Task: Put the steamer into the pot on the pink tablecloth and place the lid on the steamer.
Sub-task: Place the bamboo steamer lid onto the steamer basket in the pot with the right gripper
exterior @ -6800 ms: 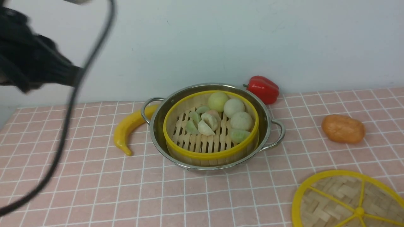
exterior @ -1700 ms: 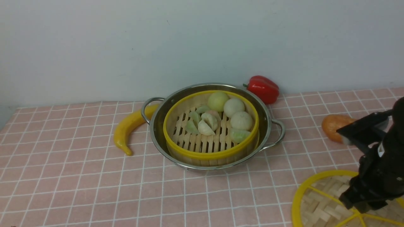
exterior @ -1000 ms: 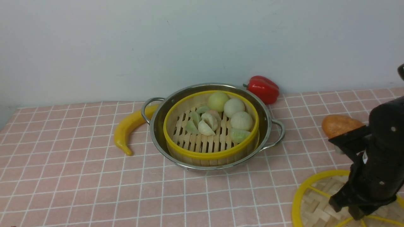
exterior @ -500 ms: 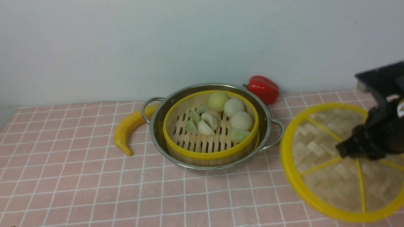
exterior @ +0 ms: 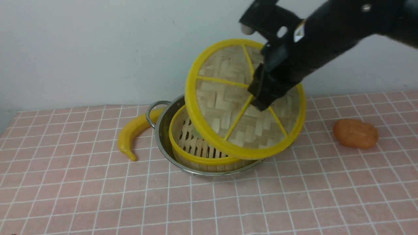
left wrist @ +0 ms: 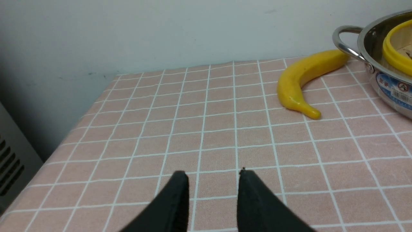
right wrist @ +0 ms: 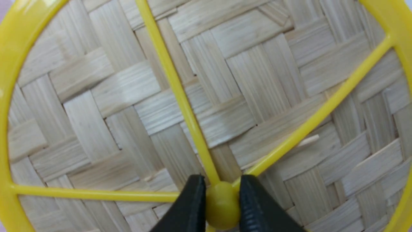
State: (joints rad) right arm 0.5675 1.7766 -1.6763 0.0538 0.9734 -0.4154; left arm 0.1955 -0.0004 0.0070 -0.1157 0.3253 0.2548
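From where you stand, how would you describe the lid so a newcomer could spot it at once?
Find the shiny steel pot in the middle of the pink tablecloth. Tilted in the air above it, pinched at its hub by the right gripper, is the lid. Unlike the deeper slatted steamer sitting in the pot, it is a flat woven disc with yellow spokes.

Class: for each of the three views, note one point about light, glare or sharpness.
Front view: soft, even light, with only a faint shadow beside the banana; the lid looks slightly blurred by motion. Left wrist view: small bright highlights on the banana and the handle of the pot. Right wrist view: sheen on the lid's weave, a pale glint on its rim.
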